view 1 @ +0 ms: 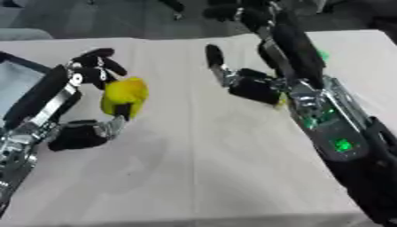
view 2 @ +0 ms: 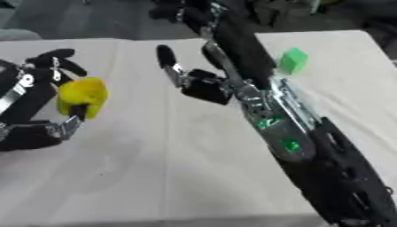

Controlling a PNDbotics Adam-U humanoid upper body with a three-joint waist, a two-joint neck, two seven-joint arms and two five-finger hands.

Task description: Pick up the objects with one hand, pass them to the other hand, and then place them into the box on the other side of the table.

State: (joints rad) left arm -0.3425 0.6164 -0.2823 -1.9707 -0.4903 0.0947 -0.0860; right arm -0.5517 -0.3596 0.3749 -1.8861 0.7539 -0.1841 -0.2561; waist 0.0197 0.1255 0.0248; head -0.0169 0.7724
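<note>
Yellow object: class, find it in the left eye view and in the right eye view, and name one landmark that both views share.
Left eye view: the yellow object sits left of centre, held in the left hand.
Right eye view: it lies nearer the left edge, at mid-height, in the same hand.
Shared landmark: the right hand, just above the middle of both views.

1. A table [view 1: 194,177] covered with a pale beige cloth fills the view, its surface creased in faint long folds running from near to far
2. A small green block [view 2: 293,60] sits on the cloth at the far right
3. A box [view 1: 17,80] with a dark rim and pale inside rests at the left edge, only partly in view
</note>
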